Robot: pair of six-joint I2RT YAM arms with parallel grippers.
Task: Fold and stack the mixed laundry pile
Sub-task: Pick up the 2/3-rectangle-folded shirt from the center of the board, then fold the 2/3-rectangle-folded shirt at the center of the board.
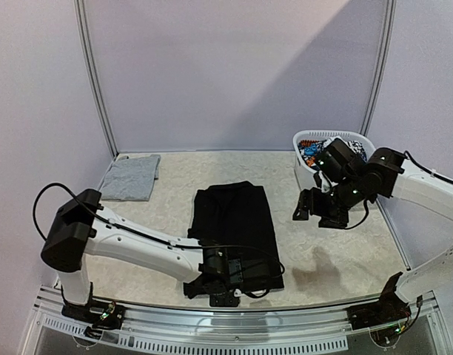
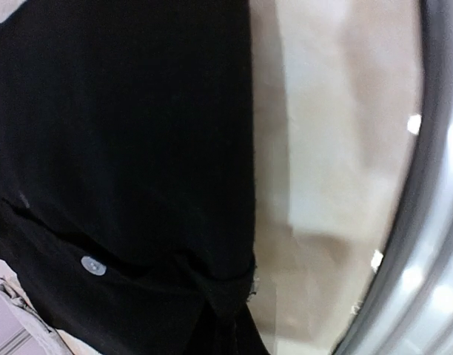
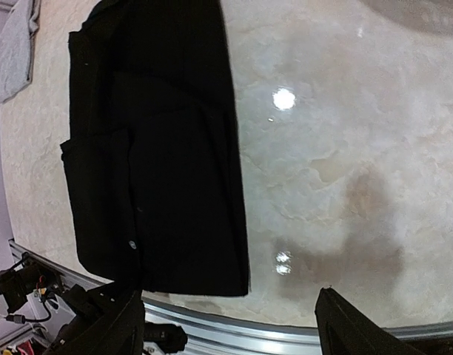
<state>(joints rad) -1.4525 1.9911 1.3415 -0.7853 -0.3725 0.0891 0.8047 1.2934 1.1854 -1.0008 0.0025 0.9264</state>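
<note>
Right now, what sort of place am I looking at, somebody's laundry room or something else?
Likely a robot test bench, not a home: the left arm and right arm are bolted at the table edge, plain partition walls enclose it, and a black garment lies flat on top.

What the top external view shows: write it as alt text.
A folded black garment lies at the centre of the table, the left claw low over its near edge. A folded grey top sits far left; the right claw hangs beside a white basket holding printed cloth.

White arms (image 1: 138, 240), blk joints (image 1: 67, 237) & left gripper (image 1: 225, 297); prob. green LEDs (image 1: 353, 194).
</note>
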